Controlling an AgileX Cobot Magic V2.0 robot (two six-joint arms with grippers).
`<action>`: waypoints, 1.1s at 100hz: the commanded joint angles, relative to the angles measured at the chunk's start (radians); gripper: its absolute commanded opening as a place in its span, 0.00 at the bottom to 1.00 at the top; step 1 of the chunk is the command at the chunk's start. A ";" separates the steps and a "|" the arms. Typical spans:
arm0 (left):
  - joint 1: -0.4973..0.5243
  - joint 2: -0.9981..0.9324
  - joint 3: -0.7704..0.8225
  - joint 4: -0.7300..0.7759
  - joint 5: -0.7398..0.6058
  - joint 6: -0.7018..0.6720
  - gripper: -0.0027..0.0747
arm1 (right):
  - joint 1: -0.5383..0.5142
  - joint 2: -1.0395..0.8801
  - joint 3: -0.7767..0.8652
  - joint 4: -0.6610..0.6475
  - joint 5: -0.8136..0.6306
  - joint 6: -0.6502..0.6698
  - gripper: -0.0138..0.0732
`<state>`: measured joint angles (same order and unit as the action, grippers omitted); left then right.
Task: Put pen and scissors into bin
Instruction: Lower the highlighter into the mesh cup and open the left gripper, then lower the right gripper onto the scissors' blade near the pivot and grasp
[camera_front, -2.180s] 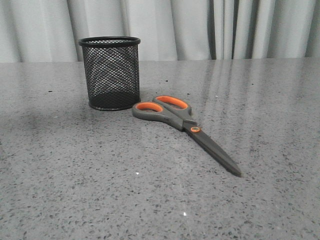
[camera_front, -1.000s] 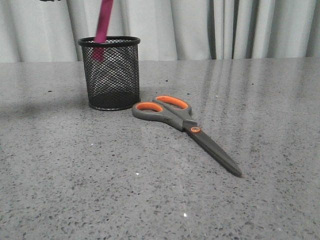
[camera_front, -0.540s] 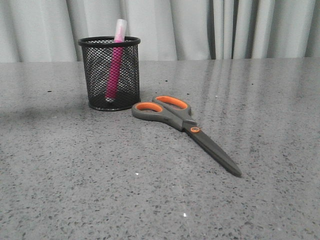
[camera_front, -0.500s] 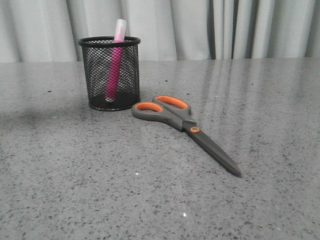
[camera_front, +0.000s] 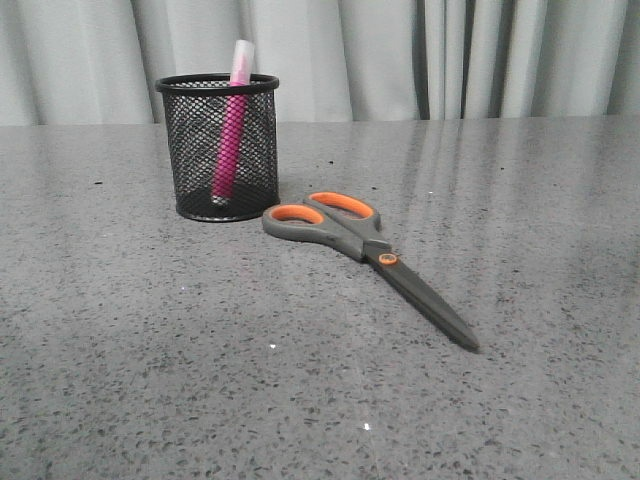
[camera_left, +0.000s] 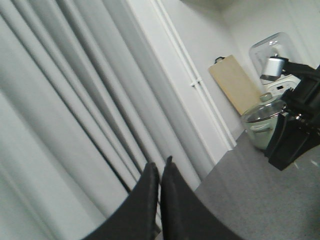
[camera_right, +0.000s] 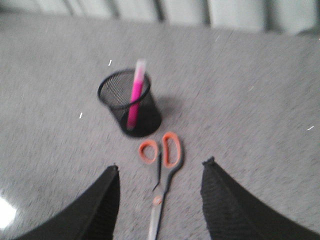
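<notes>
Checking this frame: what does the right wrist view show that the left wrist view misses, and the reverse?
Only the right wrist view shows the work: the pen standing in the bin and the scissors flat beside it. Only the left wrist view shows the shut left pincer, a pot and a board. Both show the open right pincer, grey tabletop and curtain.

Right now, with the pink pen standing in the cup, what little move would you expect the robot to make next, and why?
Probably the right gripper comes down over the scissors. The pen already stands in the bin, while the scissors lie flat on the table beside it. That gripper is open with the scissors between its fingers in its wrist view; the left gripper is shut and faces the curtain.
</notes>
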<state>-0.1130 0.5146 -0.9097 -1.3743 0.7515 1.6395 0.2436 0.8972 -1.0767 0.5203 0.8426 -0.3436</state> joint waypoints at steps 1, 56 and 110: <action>-0.001 -0.075 0.059 -0.012 -0.085 -0.053 0.01 | 0.055 0.064 -0.052 -0.004 -0.015 -0.012 0.53; -0.013 -0.232 0.299 -0.012 -0.083 -0.135 0.01 | 0.397 0.477 -0.188 -0.425 0.059 0.275 0.52; -0.122 -0.232 0.299 0.009 -0.081 -0.135 0.01 | 0.397 0.737 -0.320 -0.425 0.203 0.377 0.69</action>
<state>-0.2154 0.2724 -0.5897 -1.3287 0.6983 1.5159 0.6414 1.6478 -1.3625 0.1006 1.0722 0.0000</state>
